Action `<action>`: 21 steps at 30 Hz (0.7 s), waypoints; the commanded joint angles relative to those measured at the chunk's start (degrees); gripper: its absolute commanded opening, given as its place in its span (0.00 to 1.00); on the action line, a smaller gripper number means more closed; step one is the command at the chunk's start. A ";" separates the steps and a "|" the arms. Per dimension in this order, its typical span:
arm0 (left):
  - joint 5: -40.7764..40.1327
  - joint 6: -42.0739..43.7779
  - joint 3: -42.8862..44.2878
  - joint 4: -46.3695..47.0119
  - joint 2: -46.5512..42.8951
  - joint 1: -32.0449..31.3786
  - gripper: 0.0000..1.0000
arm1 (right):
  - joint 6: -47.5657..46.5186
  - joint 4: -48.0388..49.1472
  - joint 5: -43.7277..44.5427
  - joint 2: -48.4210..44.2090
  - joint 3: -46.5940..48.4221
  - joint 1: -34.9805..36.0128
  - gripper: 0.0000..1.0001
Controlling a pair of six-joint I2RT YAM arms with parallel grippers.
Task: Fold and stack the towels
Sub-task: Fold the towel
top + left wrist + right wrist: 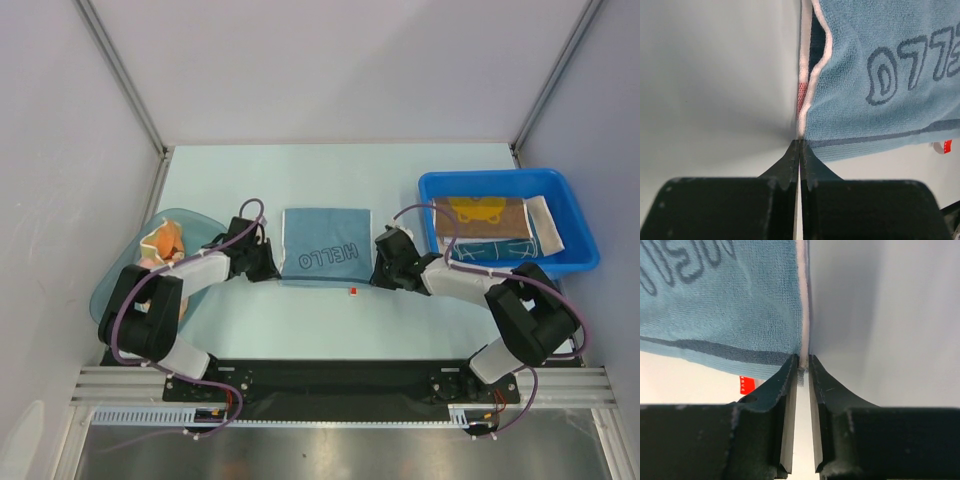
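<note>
1. Top external view: the blue "HELLO" towel (325, 245) is seen lying flat and folded at the middle of the surface (400, 190), between the two arms, with a claw set at each of its near corners.
2. The left claw (799, 145) is clenched tight at the near-left corner. The white hem runs right into its tips, but it cannot be told whether any cloth is caught between them.
3. The right claw (801, 360) is slightly parted, with the hem of the near-right corner lying between its tips. That grip is judged loose at best.
4. An uneven hold is the main risk. If the towel were lifted or drawn now, the right corner could slip out and the cloth would be pulled askew.
5. In the left wrist view the top layer's hem is curled away from the layer beneath. If only one layer were caught, the fold could be peeled open.
6. If the left claw were backed away while clenched on cloth, the towel would be dragged toward the near left and out of square.
7. A brown towel (480, 212) lies with others in the blue bin (500, 177) at the far right. A sagging towel carried there could snag on the bin's rim.
8. An orange towel (160, 240) lies in the clear tub (120, 265) at the left and is judged not yet folded.
</note>
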 commanded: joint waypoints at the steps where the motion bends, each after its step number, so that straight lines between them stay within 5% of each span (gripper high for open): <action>1: 0.82 1.27 -0.32 2.67 1.21 -0.17 0.01 | 0.27 2.01 2.76 0.61 -0.99 0.91 0.20; 11: -4.27 3.01 8.78 -10.93 -3.97 -0.44 0.42 | -4.72 -6.24 4.88 -2.64 4.27 0.73 0.40; 21: 0.29 13.48 33.67 -12.53 12.09 0.27 0.41 | -21.50 -8.96 -4.70 11.29 24.74 -7.35 0.40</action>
